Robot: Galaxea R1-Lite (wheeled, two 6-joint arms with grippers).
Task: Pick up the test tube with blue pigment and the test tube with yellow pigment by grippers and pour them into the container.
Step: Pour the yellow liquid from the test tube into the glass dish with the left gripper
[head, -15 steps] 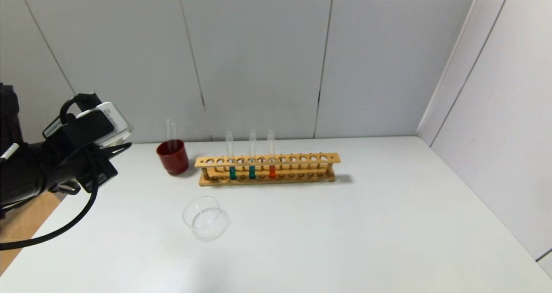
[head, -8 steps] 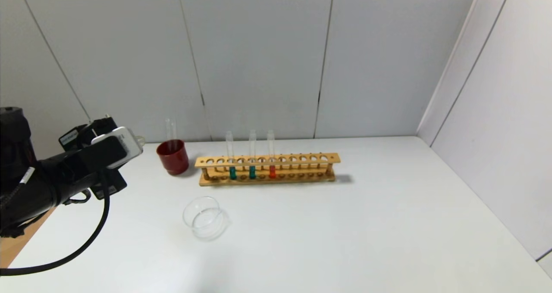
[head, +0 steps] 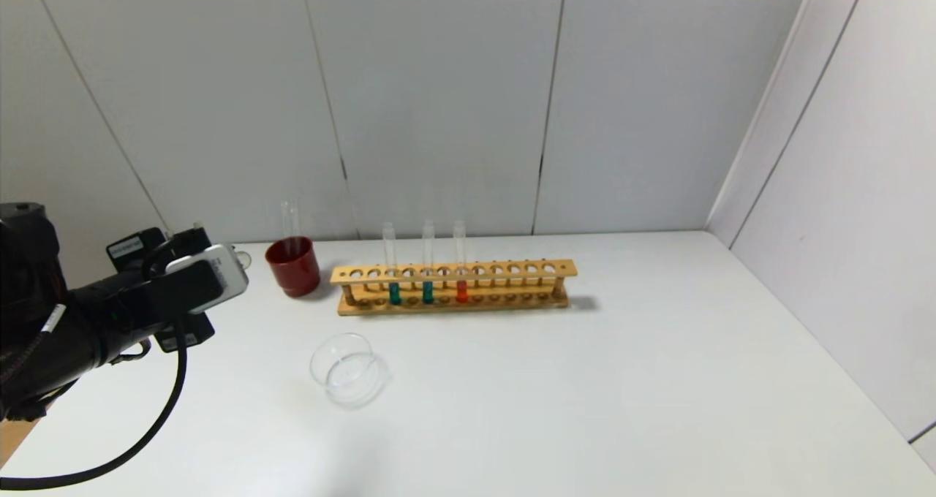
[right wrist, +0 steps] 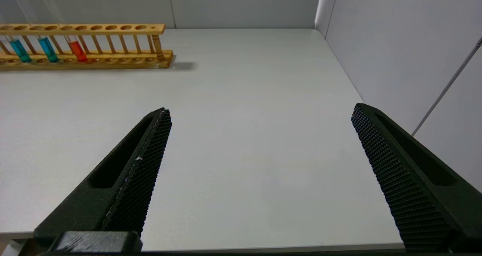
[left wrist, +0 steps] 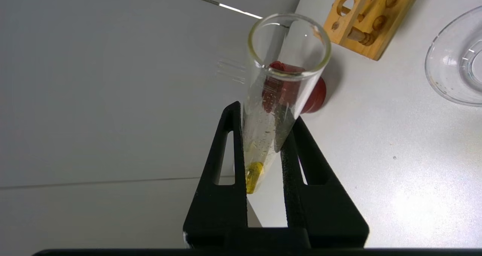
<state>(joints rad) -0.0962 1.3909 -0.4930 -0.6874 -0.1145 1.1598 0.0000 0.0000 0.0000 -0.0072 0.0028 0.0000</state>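
Note:
My left gripper (left wrist: pixel 265 115) is shut on the test tube with yellow pigment (left wrist: pixel 278 79), held tilted with its open mouth toward the red cup; a little yellow liquid sits at its round end. In the head view this arm (head: pixel 197 285) hovers at the table's left, left of the cup. Two test tubes with blue-teal pigment (head: pixel 395 291) (head: pixel 428 289) stand in the wooden rack (head: pixel 512 270), also seen in the right wrist view (right wrist: pixel 19 51). The clear glass container (head: pixel 347 369) sits in front of the rack, and it shows in the left wrist view (left wrist: pixel 452 60). My right gripper (right wrist: pixel 260 111) is open and empty over the table's near right edge.
A dark red cup (head: pixel 292 267) with an empty clear tube standing in it is left of the rack. A tube with orange-red liquid (head: pixel 461 290) stands in the rack beside the blue ones. Grey walls close the back and right side.
My left arm has come down and moved a little right toward the red cup, still holding the yellow tube. Nothing else has moved.

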